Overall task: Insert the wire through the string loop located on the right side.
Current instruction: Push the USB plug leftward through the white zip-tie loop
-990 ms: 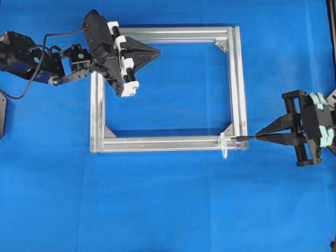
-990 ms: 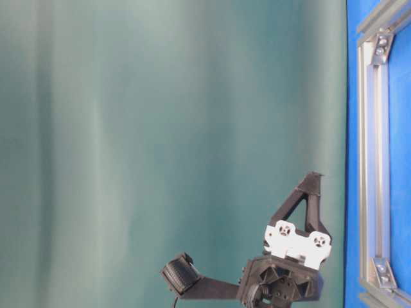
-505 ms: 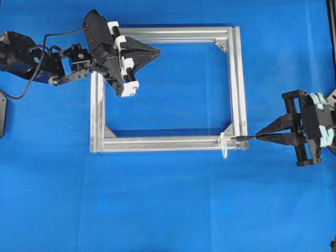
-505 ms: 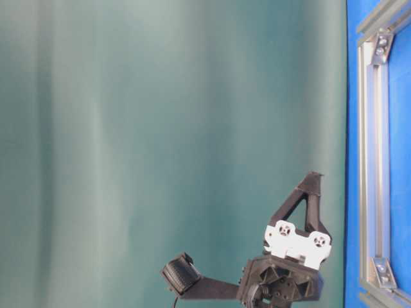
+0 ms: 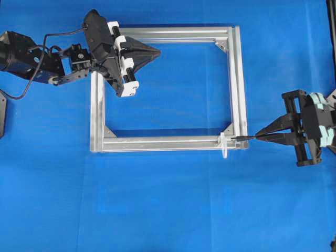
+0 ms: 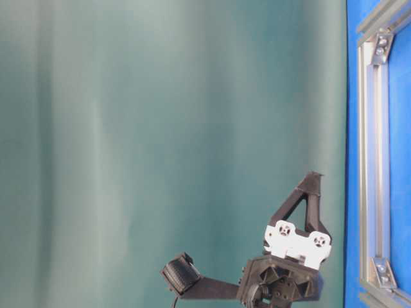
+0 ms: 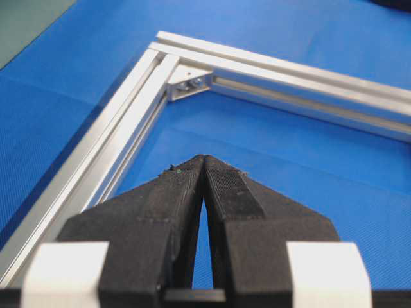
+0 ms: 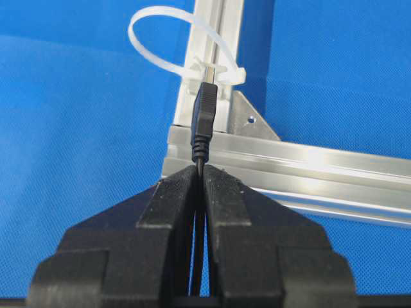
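My right gripper point(image 5: 257, 137) point(image 8: 199, 168) is shut on the wire point(image 8: 204, 122), pinching the thin black cable just behind its dark plug. The plug point(image 5: 242, 137) points left over the aluminium frame's point(image 5: 235, 79) lower right corner. The string loop point(image 5: 224, 146) point(image 8: 226, 72) is a whitish tie strapped round the frame's bottom bar. It stands just past the plug tip, and its open arc curves out to the plug's left in the right wrist view. My left gripper point(image 5: 159, 51) point(image 7: 204, 157) point(image 6: 313, 174) is shut on nothing and hangs over the frame's upper left part.
The rectangular frame point(image 7: 128, 128) point(image 8: 308, 160) point(image 6: 376, 160) lies flat on a blue cloth, with silver brackets in its corners. The left arm's body point(image 5: 31, 55) reaches in from the left edge. A teal backdrop fills most of the table-level view.
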`<control>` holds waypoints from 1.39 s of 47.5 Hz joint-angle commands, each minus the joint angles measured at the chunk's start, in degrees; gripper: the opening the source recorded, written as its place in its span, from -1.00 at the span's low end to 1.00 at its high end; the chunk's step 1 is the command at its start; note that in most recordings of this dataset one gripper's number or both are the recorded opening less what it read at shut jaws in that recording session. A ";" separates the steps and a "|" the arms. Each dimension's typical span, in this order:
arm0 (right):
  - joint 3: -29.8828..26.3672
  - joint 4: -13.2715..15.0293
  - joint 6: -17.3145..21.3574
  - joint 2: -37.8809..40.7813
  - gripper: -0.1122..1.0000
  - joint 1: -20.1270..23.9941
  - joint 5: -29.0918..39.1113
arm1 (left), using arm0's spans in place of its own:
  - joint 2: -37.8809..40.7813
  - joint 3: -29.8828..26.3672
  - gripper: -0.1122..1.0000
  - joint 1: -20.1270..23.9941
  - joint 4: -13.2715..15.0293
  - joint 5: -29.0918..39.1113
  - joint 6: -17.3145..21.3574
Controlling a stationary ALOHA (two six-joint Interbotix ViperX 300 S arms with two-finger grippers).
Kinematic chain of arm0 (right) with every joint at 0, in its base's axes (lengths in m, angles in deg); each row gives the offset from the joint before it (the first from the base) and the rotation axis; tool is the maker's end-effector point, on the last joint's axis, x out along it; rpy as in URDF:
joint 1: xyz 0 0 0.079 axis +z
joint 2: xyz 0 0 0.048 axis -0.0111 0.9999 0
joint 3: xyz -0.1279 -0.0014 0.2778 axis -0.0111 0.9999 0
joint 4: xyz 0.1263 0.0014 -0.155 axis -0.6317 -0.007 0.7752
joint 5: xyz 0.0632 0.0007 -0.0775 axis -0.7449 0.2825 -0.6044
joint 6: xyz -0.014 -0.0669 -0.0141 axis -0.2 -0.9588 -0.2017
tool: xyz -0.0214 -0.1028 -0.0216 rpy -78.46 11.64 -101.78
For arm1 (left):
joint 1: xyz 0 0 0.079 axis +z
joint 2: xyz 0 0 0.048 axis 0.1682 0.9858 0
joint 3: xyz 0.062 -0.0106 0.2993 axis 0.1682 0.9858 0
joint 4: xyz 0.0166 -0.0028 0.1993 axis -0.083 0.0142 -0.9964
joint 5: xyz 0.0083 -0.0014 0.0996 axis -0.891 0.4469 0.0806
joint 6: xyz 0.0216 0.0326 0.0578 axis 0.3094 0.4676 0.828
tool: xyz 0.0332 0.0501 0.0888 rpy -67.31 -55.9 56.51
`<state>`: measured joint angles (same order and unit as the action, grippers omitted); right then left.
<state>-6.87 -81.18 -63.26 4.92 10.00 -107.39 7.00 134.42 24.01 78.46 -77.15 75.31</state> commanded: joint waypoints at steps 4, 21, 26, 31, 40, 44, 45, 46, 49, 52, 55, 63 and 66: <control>-1.05 0.00 0.00 0.00 -0.83 -0.09 -0.62 | -1.49 -1.05 -0.79 -0.09 -0.09 -0.53 0.00; -2.99 0.00 0.44 2.55 -0.83 1.41 -1.41 | -1.49 -1.14 -0.79 -0.09 -0.09 -0.53 0.00; -3.78 -0.18 0.53 4.92 -0.83 1.58 -3.69 | -1.41 -1.32 -0.79 -0.09 -0.09 -0.53 0.00; -4.83 -0.26 0.53 8.17 -0.83 1.58 -6.86 | -1.41 -1.41 -0.79 -0.09 -0.09 -0.53 0.00; -7.82 -0.44 0.44 13.62 -0.83 1.58 -10.11 | -1.41 -1.41 -0.79 -0.09 -0.09 -0.53 0.00; -9.49 -0.44 0.44 15.91 -0.83 1.58 -10.37 | -1.41 -1.41 -0.79 -0.09 -0.09 -0.53 0.00; -9.84 -0.44 0.44 16.35 -0.83 1.58 -10.37 | -1.41 -1.41 -0.79 -0.09 -0.09 -0.53 0.00; -10.20 -0.44 0.44 16.79 -0.83 1.58 -10.37 | -1.41 -1.41 -0.79 -0.09 -0.09 -0.62 0.00; -11.16 -0.44 0.44 17.93 -0.83 1.58 -10.37 | -1.41 -1.41 -0.79 -0.09 -0.09 -0.53 0.00; -11.78 -0.44 0.44 18.63 -0.83 1.58 -10.37 | -1.41 -1.41 -0.79 -0.09 -0.09 -0.62 0.00; -11.87 -0.44 0.44 18.90 -0.83 1.49 -10.37 | -1.41 -1.41 -0.79 -0.09 -0.09 -0.62 -0.09; -11.78 -0.70 0.44 18.90 -0.83 1.49 -10.63 | -1.41 -1.41 -0.79 -0.53 -0.18 -0.53 -0.09; -11.78 -0.62 0.44 18.90 -0.83 1.49 -10.63 | -1.41 -1.41 -0.79 -1.32 -0.26 -0.53 -0.09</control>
<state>-17.86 -81.71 -62.82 24.17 11.49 -117.41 7.00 134.07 23.74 78.46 -77.15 75.22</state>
